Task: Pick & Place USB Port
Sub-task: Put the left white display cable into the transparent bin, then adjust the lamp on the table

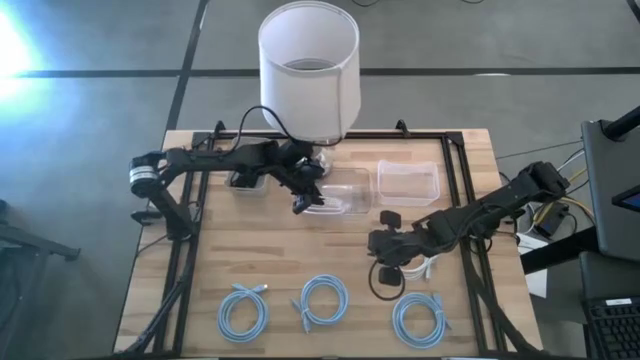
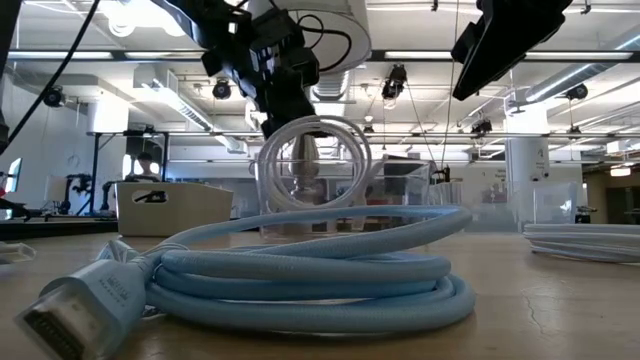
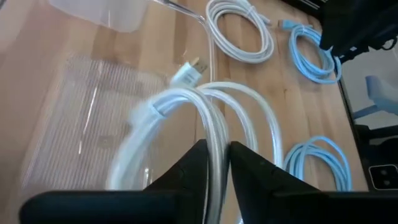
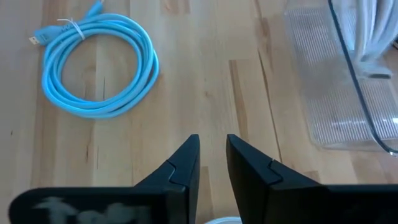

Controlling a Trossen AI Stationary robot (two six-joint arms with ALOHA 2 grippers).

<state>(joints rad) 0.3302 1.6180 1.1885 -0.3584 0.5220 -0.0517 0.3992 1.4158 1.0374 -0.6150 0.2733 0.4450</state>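
Observation:
My left gripper (image 3: 217,163) is shut on a coiled white USB cable (image 3: 186,118), which hangs over a clear plastic tray (image 1: 348,196) at the table's middle. In the low view the coil (image 2: 314,162) stands upright below the gripper (image 2: 290,100); I cannot tell whether its bottom touches the tray. The cable's plug (image 3: 189,71) sticks out of the coil. My right gripper (image 4: 212,155) hovers over bare wood right of the tray, open by a narrow gap and holding nothing. Another white cable (image 1: 428,265) lies beside it. My left gripper pinches several strands of the white coil (image 3: 216,140) between its two fingers, at the coil's top. The fingers come from above, slanting down, and lie across the strands. The coil hangs upright below them (image 2: 314,190), over the clear tray.
Three light-blue cable coils lie along the near edge (image 1: 243,312) (image 1: 323,300) (image 1: 420,318). A second clear tray (image 1: 408,180) sits right of the first. A tall white cylinder (image 1: 308,70) stands at the far edge. A black frame (image 1: 462,200) runs around the work area.

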